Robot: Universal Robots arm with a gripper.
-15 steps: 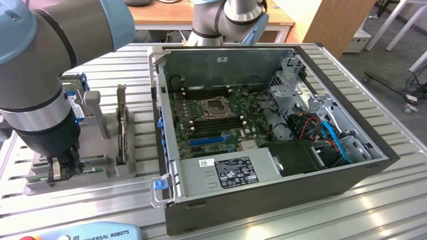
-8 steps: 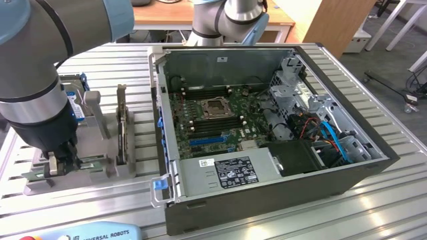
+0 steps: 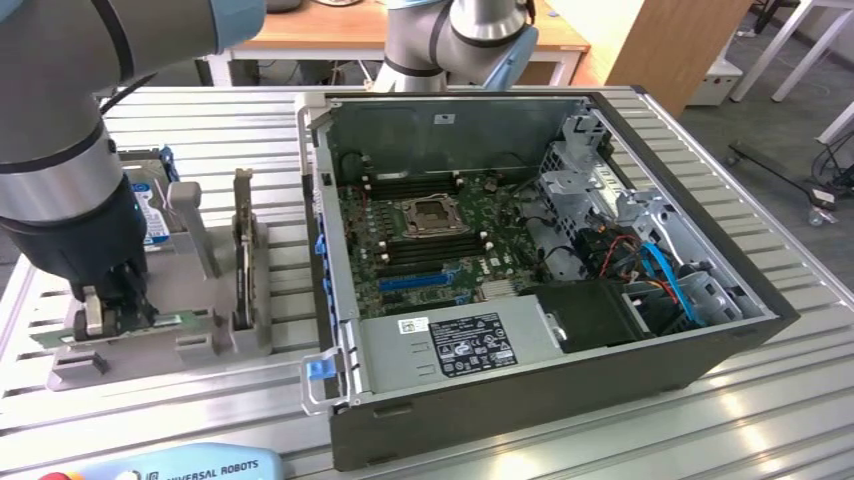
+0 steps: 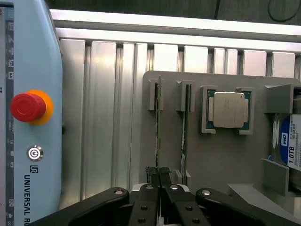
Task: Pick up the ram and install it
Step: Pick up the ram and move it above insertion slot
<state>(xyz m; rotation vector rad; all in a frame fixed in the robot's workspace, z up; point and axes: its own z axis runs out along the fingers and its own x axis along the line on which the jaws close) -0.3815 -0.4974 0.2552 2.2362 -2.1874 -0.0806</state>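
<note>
Black two-finger gripper (image 4: 158,173) is seen clenched near the middle of the thin green ram stick (image 4: 158,122). The stick is held on edge above the grey plastic fixture tray (image 4: 225,160), over the slot farthest from the square silver processor chip (image 4: 228,109), w/ a twin stick (image 4: 186,122) just beside. Risk, as judged: the neighbour could be clipped if alignment is off.

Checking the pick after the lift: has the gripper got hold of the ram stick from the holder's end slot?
Likely yes: the gripper is shut on that ram at its edge, with nothing between them. The second ram stands apart in the next slot.
</note>
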